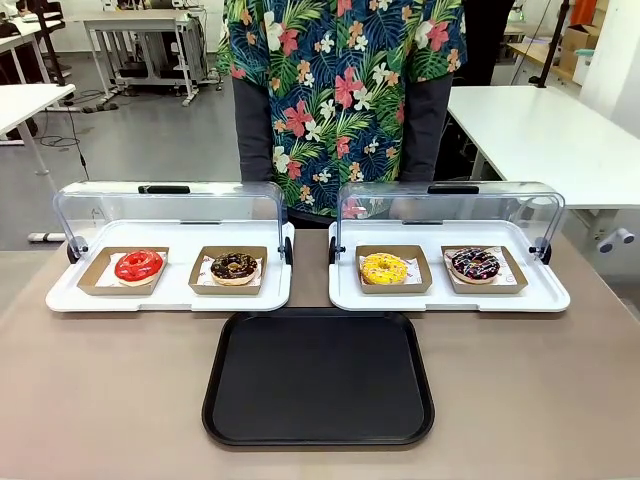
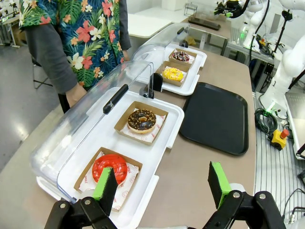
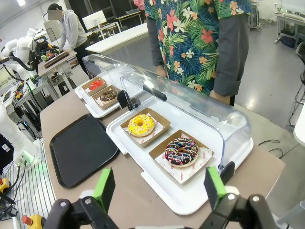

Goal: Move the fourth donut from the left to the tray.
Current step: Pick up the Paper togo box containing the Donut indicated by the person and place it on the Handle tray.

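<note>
2 white display cases on table (image 1: 100, 400), clear lids (image 1: 170, 210) tipped back open.
L case (image 1: 60, 298): red donut (image 1: 138, 266) + choc-crumb donut (image 1: 234, 267), each in its own brown holder.
R case (image 1: 545, 298): yellow donut (image 1: 384, 268) on the L, 4th donut (image 1: 474, 265) on the R. It has choc glaze w/ pink-white streaks and sits in its holder (image 1: 512, 283) on white paper.
Black tray (image 1: 230, 420) lies robot-side of both cases, centred btwn them, right up at their front edges. Can't tell if touching.

L gripper (image 2: 162, 183): fingers wide apart, nothing btwn, held high on the robot side, short of L case.
R gripper (image 3: 159, 187): fingers apart too, nothing held, held high on the robot side, short of R case, 4th donut well beyond.

Person (image 1: 345, 90) stands behind the cases, cut off by top of front view. One hand (image 2: 76, 95) partly behind L lid. Print on holder paper too small to read. Gripper bodies cut off by bottom edge in wrist views.
</note>
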You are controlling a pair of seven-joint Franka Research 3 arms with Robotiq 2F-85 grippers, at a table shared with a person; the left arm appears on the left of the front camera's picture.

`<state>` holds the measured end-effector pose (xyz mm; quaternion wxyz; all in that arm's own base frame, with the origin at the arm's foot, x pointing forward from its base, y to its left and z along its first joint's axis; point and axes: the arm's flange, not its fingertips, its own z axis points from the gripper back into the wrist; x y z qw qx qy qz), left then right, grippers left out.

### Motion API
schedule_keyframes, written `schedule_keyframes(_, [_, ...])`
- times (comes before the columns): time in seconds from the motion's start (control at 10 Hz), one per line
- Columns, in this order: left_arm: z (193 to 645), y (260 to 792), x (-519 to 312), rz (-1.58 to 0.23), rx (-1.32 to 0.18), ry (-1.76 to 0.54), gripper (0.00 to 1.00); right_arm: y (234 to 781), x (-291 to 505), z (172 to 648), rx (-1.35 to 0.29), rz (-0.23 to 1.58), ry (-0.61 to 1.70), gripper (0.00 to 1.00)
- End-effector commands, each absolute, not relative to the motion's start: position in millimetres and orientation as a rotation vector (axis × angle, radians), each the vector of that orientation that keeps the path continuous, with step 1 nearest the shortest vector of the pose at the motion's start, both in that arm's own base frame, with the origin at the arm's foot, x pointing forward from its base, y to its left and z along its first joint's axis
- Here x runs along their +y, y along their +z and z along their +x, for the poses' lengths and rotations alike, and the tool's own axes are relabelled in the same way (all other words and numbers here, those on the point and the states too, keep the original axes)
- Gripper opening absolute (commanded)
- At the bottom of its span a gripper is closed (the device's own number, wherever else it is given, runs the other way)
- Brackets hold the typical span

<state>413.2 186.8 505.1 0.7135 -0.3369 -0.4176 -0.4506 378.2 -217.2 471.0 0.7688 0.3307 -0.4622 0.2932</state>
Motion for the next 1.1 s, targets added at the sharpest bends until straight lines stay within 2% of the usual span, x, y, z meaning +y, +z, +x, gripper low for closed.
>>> schedule_keyframes(0.0, [411.9,506.3,186.4,-0.751,-0.924,-1.013,1.00,473.1,-217.7,382.5,-1.037,0.716,0.653,1.00])
schedule_keyframes(1.0, [411.9,506.3,186.4,-0.751,-0.924,-1.013,1.00,473.1,-217.7,382.5,-1.037,0.716,0.653,1.00])
